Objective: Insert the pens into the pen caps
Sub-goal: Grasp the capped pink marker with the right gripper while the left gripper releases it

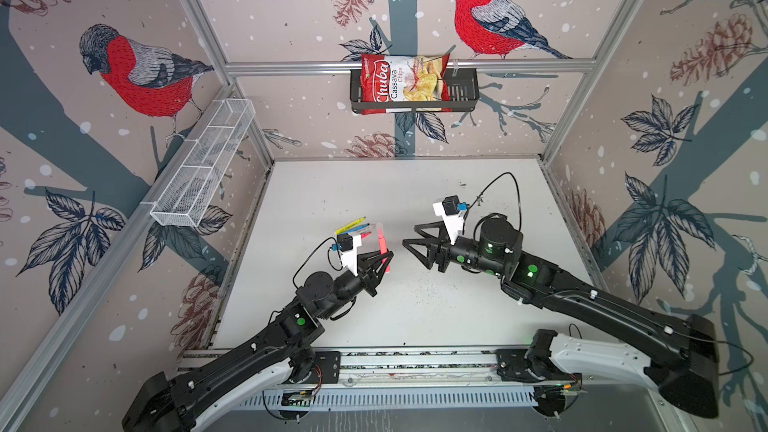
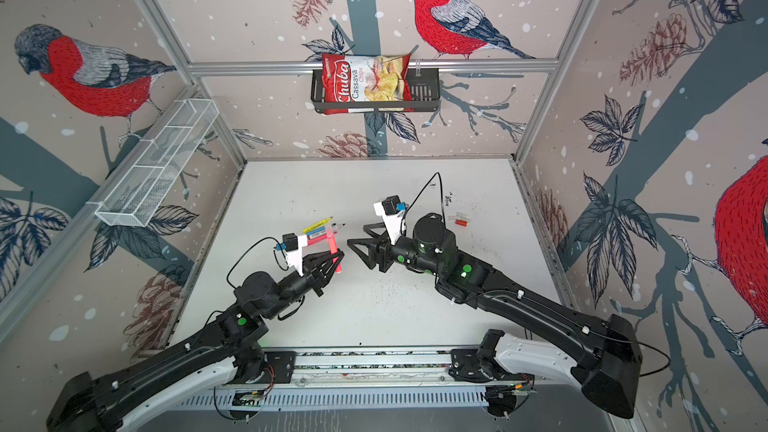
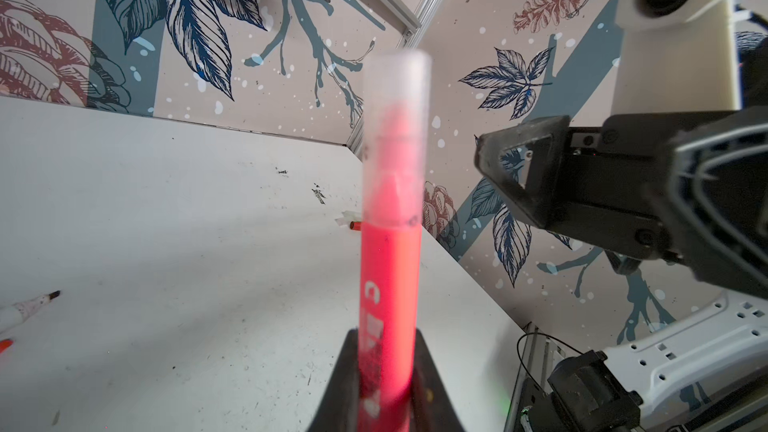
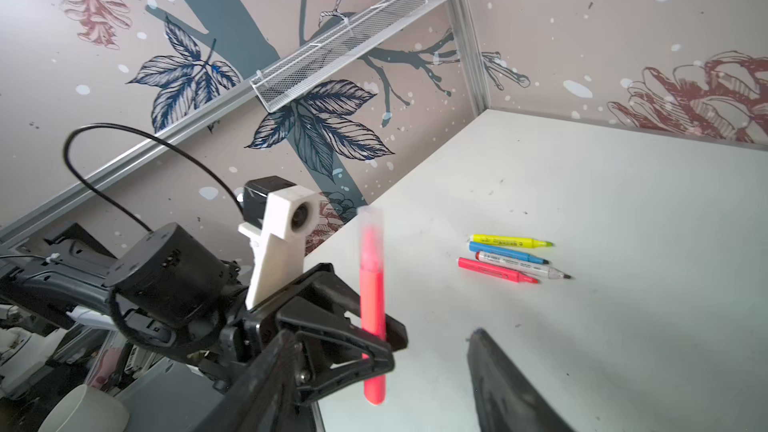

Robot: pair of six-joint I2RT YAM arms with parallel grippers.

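Pink pen (image 3: 390, 284) upright, clear cap (image 3: 397, 89) on — four pens (image 4: 507, 253) lie together.

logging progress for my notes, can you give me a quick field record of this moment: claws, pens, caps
left claw: shut on neon pink pen, above the table
held pen: clear cap over its tip
right claw: open, empty, apart from the held pen
loose pens: yellow pen, blue pen, white-bodied pen, pink pen, side by side, uncapped
loose caps: clear caps and red cap, on the table's right side
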